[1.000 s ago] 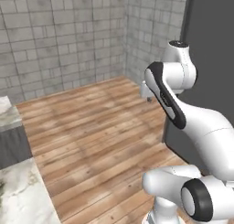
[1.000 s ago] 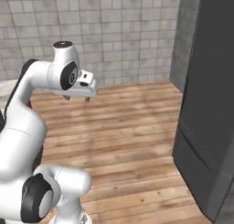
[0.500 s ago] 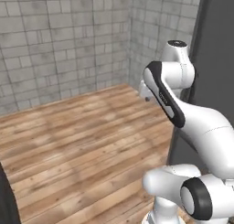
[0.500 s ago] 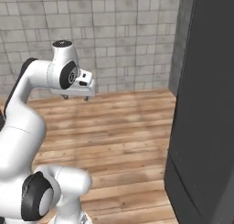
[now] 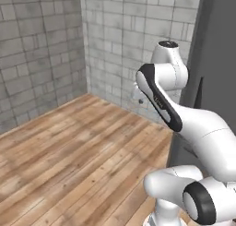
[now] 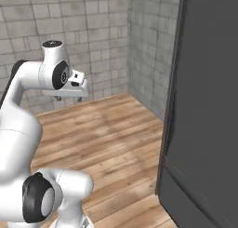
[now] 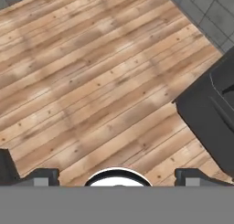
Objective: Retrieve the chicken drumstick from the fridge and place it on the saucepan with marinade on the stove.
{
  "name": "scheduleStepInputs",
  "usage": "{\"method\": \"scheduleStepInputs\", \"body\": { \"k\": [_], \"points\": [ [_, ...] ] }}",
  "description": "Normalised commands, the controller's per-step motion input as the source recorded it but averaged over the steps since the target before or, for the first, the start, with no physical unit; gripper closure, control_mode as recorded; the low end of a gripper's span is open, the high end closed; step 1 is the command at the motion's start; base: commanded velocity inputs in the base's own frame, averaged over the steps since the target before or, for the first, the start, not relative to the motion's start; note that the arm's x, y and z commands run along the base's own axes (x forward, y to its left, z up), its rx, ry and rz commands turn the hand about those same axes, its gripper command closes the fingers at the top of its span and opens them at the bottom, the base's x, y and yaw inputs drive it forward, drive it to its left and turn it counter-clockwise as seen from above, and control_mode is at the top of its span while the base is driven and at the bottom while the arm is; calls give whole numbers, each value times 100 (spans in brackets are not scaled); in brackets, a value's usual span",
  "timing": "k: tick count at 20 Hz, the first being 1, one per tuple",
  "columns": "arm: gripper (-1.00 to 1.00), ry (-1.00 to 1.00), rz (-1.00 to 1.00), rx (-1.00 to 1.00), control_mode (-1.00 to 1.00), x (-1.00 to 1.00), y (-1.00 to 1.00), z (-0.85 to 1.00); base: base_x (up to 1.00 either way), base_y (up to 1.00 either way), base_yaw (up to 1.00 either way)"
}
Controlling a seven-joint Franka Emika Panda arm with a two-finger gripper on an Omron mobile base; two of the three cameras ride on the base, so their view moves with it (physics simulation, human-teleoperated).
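The fridge point(image 6: 204, 106) is a tall dark grey block at the right of the right base view, its front closed with a seam low down. It also fills the right edge of the left base view as the fridge point(image 5: 219, 59), and its dark lower corner, the fridge point(image 7: 210, 113), lies at the right of the hand view. My gripper point(image 6: 69, 99) hangs above the wooden floor, well left of the fridge, pointing down. In the hand view my gripper point(image 7: 116, 177) is open with nothing between its fingertips point(image 7: 43, 176). The chicken drumstick, the saucepan and the stove are out of view.
A wooden plank floor point(image 5: 69, 165) stretches ahead. Grey tiled walls point(image 5: 41, 54) meet in a corner behind it, close to the fridge's left side. My own arm point(image 5: 161, 100) rises between the left base camera and the fridge.
The whole picture has swung, so the base has turned: the fridge now looms larger at the right and the wall corner has shifted left. The arm's pose and the open gripper look unchanged.
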Motion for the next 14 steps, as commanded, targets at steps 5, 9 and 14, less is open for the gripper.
{"method": "scheduleStepInputs", "body": {
  "k": [5, 9, 14],
  "points": [
    [-100, 0, 0, 0, 100, 0, 0, 0, 11, 43, -89],
    [-100, 0, 0, 0, 100, 0, 0, 0, 3, 28, -96],
    [-100, 0, 0, 0, 100, 0, 0, 0, 17, 33, -91]
  ]
}}
